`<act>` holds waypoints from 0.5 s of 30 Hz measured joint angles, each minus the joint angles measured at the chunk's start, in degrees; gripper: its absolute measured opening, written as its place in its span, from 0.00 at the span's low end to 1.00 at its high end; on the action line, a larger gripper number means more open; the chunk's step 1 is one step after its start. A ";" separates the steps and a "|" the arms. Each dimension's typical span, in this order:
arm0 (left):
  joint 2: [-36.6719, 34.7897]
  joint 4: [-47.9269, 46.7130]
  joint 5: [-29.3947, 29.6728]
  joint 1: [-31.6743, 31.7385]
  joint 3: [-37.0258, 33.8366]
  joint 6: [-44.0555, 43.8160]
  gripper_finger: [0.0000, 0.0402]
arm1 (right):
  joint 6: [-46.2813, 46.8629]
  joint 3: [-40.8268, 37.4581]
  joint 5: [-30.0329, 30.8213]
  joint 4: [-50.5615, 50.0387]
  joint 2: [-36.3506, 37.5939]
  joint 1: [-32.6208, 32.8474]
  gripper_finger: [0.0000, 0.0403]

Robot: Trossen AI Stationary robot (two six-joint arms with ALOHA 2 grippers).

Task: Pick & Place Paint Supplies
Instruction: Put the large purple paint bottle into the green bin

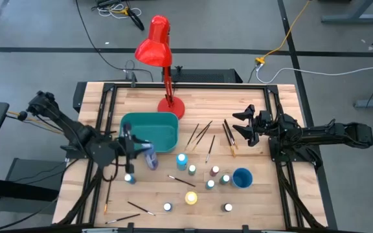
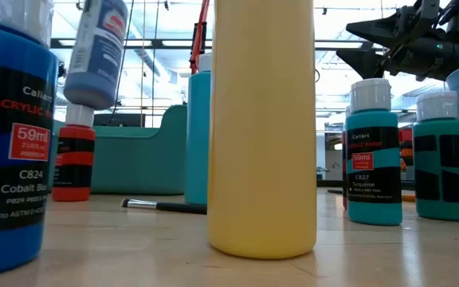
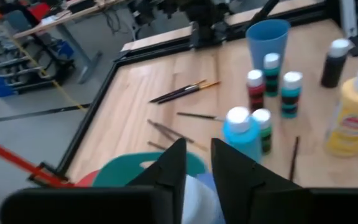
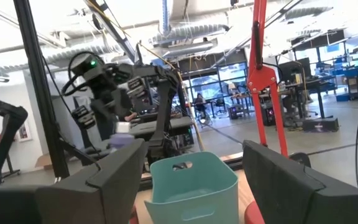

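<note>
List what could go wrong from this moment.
1. The left gripper holds a blue paint bottle by its cap end, hanging tilted just outside the teal bin; it may slip or miss the bin.
2. If dropped, it could topple the bottles standing nearby.
3. The right gripper waits open above the paintbrushes; a careless descent could scatter them.

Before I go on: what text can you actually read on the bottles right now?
Blue bottle: "ACRYLIC", "59ml", "C824", "Cobalt Blu" (cut off).
Teal bottle: "Callart", "59ml", "C827", "Turquoise".
Lifted bottle in the left tool: label blurred.
Yellow bottle: no label facing.
</note>
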State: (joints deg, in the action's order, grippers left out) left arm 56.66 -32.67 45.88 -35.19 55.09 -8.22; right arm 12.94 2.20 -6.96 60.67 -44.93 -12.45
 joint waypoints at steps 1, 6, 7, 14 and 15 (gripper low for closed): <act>-0.68 -0.83 -0.23 1.06 0.00 0.19 0.15 | -0.08 0.00 0.01 0.04 0.00 -0.02 0.68; -4.16 -0.83 -3.21 6.06 0.00 1.30 0.02 | -0.13 0.00 0.02 0.22 0.00 -0.02 0.68; -4.59 -0.87 -3.55 6.81 0.00 1.45 0.02 | -0.14 0.00 0.02 0.22 0.00 -0.02 0.68; -5.50 -1.50 -5.11 10.21 0.00 0.28 0.05 | -0.16 0.00 0.02 0.22 0.00 -0.02 0.68; -5.36 -1.47 -5.13 10.42 0.00 -0.59 0.06 | -0.15 0.00 0.02 0.22 0.00 -0.02 0.68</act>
State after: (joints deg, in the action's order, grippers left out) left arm 51.31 -34.14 40.75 -24.77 55.09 -8.80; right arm 12.79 2.20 -6.94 60.88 -44.93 -12.47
